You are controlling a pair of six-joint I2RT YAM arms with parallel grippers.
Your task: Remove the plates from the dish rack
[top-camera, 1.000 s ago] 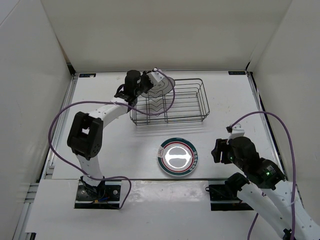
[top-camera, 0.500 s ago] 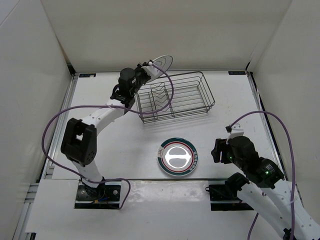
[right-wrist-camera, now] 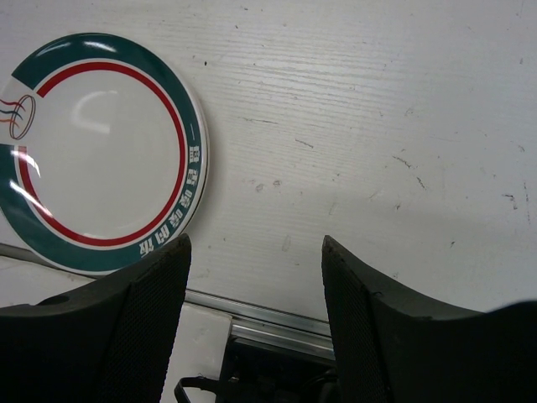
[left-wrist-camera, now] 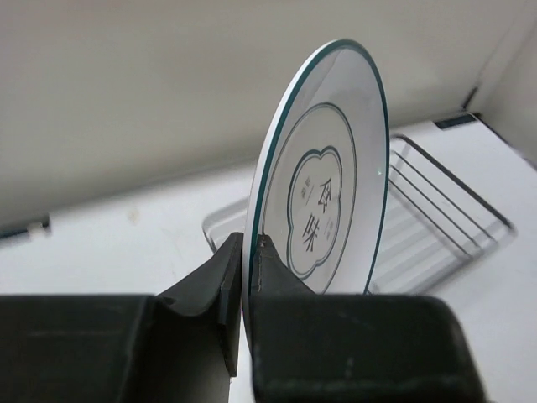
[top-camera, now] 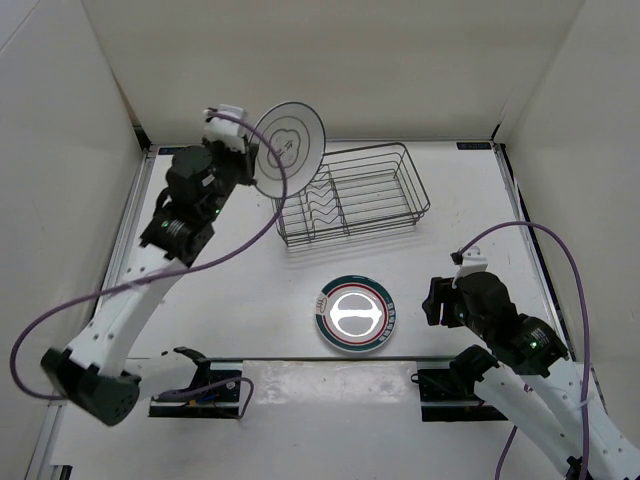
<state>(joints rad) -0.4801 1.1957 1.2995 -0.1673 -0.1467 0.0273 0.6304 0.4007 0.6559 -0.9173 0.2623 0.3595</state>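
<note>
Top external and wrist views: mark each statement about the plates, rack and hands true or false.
1. The left hand pinches the rim of the grey-rimmed round white plate. True.
2. The grey wire dish rack holds no plate. True.
3. The teal-rimmed round plate with a red ring stands in the rack. False: it lies flat on the white table.
4. The right hand holds a plate. False: it is open and empty.
</note>
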